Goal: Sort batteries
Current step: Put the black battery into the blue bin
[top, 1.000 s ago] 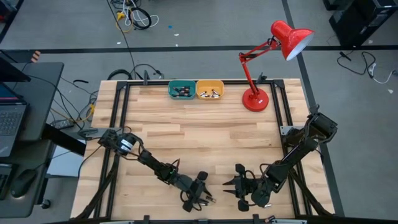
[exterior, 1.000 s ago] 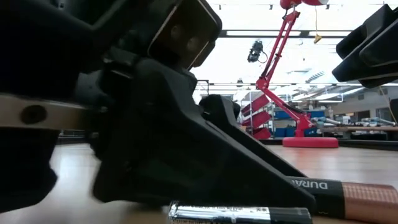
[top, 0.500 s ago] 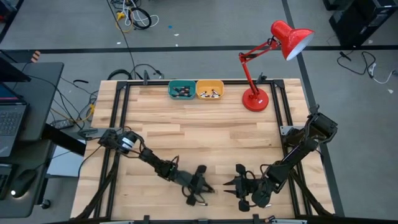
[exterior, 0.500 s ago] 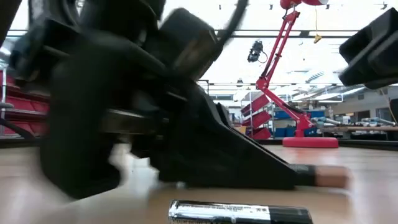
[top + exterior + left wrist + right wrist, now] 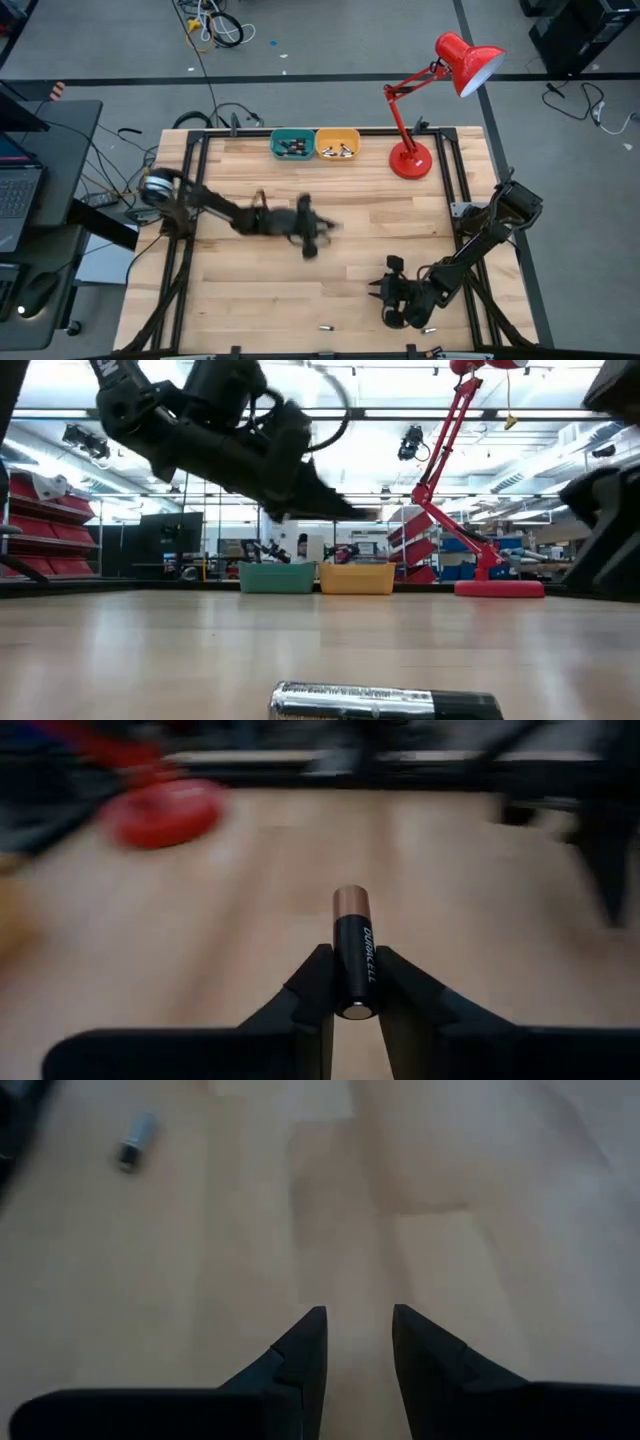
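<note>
Copper and black are shown clearly in the left wrist view, where a battery (image 5: 352,955) is pinched between the two dark fingers (image 5: 310,985) of the left gripper (image 5: 351,982), its copper-coloured end pointing away from the wrist. In the high view the left gripper (image 5: 318,230) is seen blurred above the middle of the wooden table (image 5: 400,215), at the centre of the frame, well short of the bins at the top edge. In the low view it is carried high in the upper left of the frame (image 5: 330,510), clear of the tabletop. A teal bin (image 5: 292,144) and a yellow bin (image 5: 337,144) are set side by side at the far edge of the table, touching, each with small batteries lying inside. A red desk lamp (image 5: 430,100) is planted to the right of the bins. The right gripper (image 5: 385,290) is held low in the lower right of the high view, and its fingers (image 5: 305,1345) are seen parted with a narrow gap and nothing between them. A silver-wrapped battery (image 5: 385,701) is left lying on its side at the bottom centre of the low view, and in the high view it shows as a tiny mark (image 5: 324,327) near the bottom edge of the table. Another loose battery (image 5: 430,328) is spotted just beside the right arm, and a small grey one (image 5: 136,1140) is caught in the upper left of the right wrist view.
</note>
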You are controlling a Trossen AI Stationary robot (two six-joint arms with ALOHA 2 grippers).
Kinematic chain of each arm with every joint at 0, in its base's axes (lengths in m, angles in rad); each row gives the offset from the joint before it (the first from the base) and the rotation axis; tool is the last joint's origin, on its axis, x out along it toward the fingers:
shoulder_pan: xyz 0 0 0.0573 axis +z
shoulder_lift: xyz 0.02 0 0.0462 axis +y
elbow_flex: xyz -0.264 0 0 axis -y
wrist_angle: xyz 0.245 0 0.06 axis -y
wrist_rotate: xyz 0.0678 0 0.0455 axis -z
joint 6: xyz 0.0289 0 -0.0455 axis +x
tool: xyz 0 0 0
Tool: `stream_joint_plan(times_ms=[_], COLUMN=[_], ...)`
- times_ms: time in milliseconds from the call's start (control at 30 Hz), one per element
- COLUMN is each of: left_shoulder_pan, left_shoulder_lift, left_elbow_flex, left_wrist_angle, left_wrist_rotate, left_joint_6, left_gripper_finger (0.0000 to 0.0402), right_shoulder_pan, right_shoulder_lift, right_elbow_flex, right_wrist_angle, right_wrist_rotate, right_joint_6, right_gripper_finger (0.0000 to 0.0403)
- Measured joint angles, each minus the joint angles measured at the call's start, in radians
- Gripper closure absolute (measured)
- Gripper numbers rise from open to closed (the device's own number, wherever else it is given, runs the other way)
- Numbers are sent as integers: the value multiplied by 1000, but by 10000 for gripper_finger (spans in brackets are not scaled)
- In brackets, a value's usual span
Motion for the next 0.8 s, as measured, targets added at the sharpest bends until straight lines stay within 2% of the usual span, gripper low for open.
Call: stream_joint_plan(times_ms=[200,467,633,800], left_shoulder_pan=[259,562,687,750], left_shoulder_lift=[-154,-172,-172,-172], left_elbow_flex=[-71,-90,-89,-89], left_wrist_angle=[-79,-142,-192,-236], left_wrist_rotate=[-24,2,3,49], left_joint_6=[3,20,-38,-49], left_gripper_finger=[337,337,337,336], right_shoulder_pan=[-65,-160,-192,-228], right_shoulder_lift=[0,-7,-6,-2], right_elbow_flex=[-70,-141,-148,-151], right_wrist_angle=[21,104,157,207], right_wrist_rotate=[0,-41,-57,-42], right_joint_6=[8,-46,-186,-317], right_gripper_finger=[300,300,300,300])
